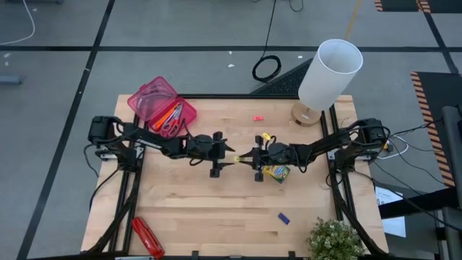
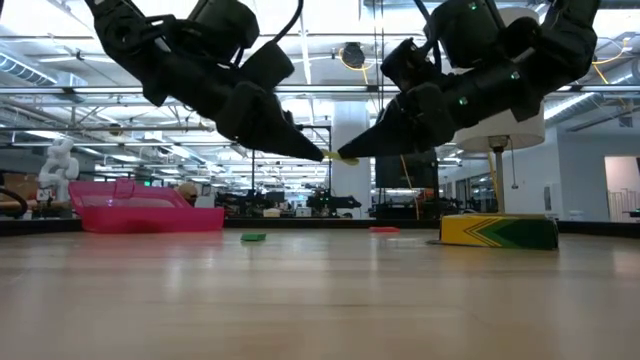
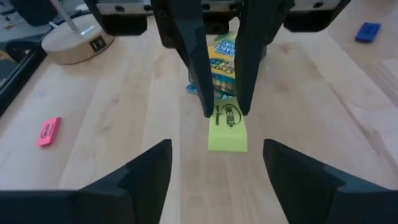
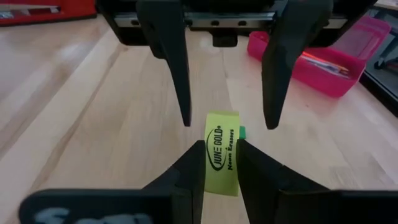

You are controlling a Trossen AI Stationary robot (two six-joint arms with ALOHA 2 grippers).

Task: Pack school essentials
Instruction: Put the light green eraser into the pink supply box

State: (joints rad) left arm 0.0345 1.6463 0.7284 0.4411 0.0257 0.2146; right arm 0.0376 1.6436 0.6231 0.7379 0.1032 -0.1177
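A yellow-green eraser (image 4: 222,152) with black print hangs in the air over the middle of the table, with my right gripper (image 4: 221,163) shut on it. My left gripper (image 3: 216,149) faces it from the table's left, open. Its two fingers (image 4: 180,81) stand on either side of the eraser's free end without touching it. In the low view both grippers (image 2: 335,155) meet well above the tabletop. The green-yellow crayon box (image 1: 275,173) lies flat on the table under the right arm. An open pink case (image 1: 162,108) at the far left holds scissors and pens. My right gripper pinches the eraser between its two fingertips, on the two long sides (image 4: 208,163) of its near half. The fingers come about level from the table's right and lie along the eraser. The free end (image 3: 227,140) sticks out past the fingertips, and the eraser is lifted clear of the table.
A pink eraser (image 1: 258,118) lies at the far middle, a blue eraser (image 1: 284,217) at the near right and a small green eraser (image 2: 253,237) on the table. A long red stapler-like object (image 1: 146,237) lies near left. A white lamp (image 1: 328,72) and a plant (image 1: 336,242) stand at the right.
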